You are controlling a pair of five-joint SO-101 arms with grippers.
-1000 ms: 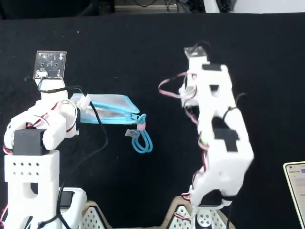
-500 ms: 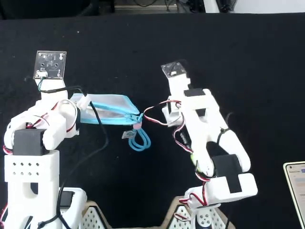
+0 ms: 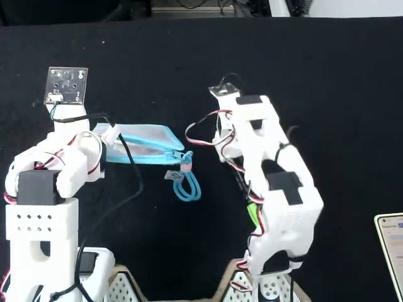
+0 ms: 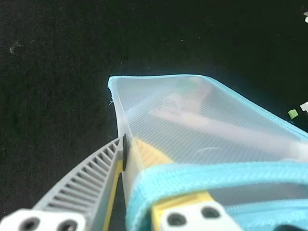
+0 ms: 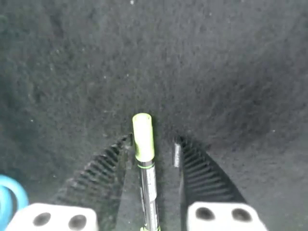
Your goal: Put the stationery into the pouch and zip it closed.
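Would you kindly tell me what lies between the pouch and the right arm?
In the high view, the pouch trails its blue loop; beyond that, bare black table up to the right arm.

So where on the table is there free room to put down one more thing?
The black table is bare along its far side, beyond the pouch, and also right of the right arm, up to the device at the edge. It is also bare between the pouch's blue loop and the right arm.

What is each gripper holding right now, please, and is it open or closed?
Left gripper: closed on the pouch.
Right gripper: holding nothing, part open around the green-capped pen.
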